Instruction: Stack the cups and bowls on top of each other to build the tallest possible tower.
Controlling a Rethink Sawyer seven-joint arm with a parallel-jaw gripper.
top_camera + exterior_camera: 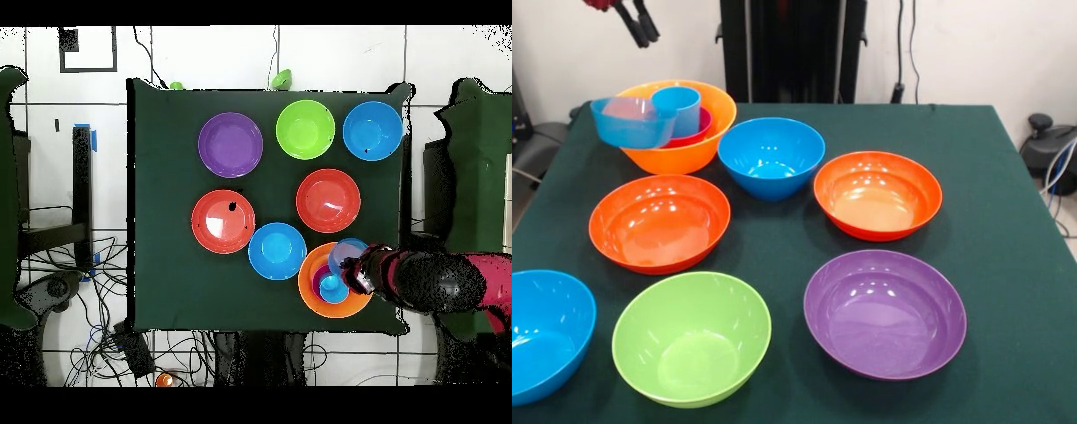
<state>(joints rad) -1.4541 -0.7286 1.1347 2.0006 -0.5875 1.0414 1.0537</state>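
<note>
Dark green tablecloth (1006,230); cables on floor (70,300); black stand (82,185) beside table.

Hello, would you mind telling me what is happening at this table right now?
A Sawyer arm is building a stack of plastic bowls and a cup. Its gripper hangs just above the large yellow-orange bowl at the robot's end of the table. That bowl already holds a small magenta bowl, a light-blue tumbler and a small pale-blue bowl tilted over its rim. Six larger bowls lie loose on the green cloth: two blue, two red-orange, one lime green and one purple.
</note>
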